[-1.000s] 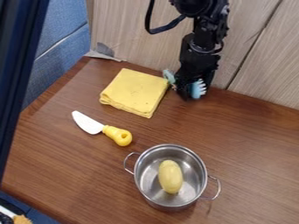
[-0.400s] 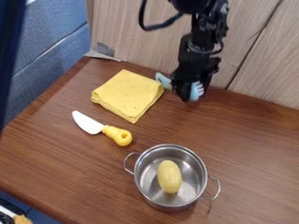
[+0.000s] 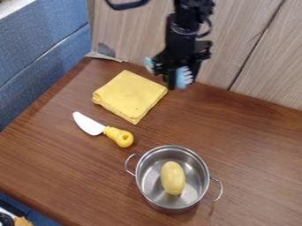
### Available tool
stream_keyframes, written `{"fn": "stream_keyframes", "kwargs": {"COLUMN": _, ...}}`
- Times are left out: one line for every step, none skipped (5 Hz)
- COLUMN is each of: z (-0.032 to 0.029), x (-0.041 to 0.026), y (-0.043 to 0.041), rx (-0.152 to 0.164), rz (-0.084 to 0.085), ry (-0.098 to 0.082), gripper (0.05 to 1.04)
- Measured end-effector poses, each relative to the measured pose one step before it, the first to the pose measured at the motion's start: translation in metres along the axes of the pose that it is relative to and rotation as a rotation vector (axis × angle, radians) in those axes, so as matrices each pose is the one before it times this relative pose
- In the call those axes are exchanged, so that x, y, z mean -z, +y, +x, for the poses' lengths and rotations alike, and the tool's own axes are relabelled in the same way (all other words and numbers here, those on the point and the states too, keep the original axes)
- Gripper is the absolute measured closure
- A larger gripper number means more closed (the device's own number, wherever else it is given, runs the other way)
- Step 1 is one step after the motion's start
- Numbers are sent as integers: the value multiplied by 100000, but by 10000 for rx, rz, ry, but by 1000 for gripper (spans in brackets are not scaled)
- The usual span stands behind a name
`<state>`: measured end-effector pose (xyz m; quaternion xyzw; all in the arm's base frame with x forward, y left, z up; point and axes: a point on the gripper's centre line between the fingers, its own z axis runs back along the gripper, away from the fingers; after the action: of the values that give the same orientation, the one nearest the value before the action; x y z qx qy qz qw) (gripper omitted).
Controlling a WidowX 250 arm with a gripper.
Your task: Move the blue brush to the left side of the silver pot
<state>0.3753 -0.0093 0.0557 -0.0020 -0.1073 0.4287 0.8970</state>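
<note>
The black gripper (image 3: 176,83) hangs near the back wall, right of the yellow cloth, shut on the blue brush (image 3: 184,77). The brush's bristles stick out on the gripper's right, and its light blue handle end shows on the left; the middle is hidden behind the gripper. Down at the front centre stands the silver pot (image 3: 203,181), with a yellow oval object (image 3: 173,178) inside and a wire handle on each side.
A folded yellow cloth (image 3: 130,96) lies at the back left. Below it is a toy knife (image 3: 120,137) with a white blade, up and left of the pot. A wood-panelled wall (image 3: 265,57) bounds the brown table (image 3: 254,145) at the back.
The gripper has risen and moved left with the brush. Between the first two frames the yellow cloth shifted left and down. The dark thing at the left edge has gone from view.
</note>
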Motion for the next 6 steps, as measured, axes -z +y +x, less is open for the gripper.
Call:
{"fn": "stream_keyframes", "kwargs": {"z": -747, "x": -1540, "y": 4564, "rx": 174, "rz": 38, "ry": -146, "gripper": 531}}
{"fn": "stream_keyframes", "kwargs": {"z": -1042, "x": -360, "y": 4498, "rx": 235, "rz": 346, "ry": -154, "gripper": 531}}
{"fn": "stream_keyframes", "kwargs": {"z": -858, "x": -26, "y": 3670, "rx": -224, "rz": -109, "ry": 102, "gripper": 531}}
{"fn": "stream_keyframes", "kwargs": {"z": -972, "x": 920, "y": 3631, "rx": -177, "rz": 870, "ry": -218, "gripper": 531}}
{"fn": "stream_keyframes", "kwargs": {"z": -1049, "x": 2401, "y": 1399, "rx": 226, "rz": 540, "ry": 214, "gripper": 531}}
{"fn": "stream_keyframes", "kwargs": {"z": -1196, "x": 2362, "y": 162, "rx": 80, "rz": 231, "ry": 388, "gripper": 531}}
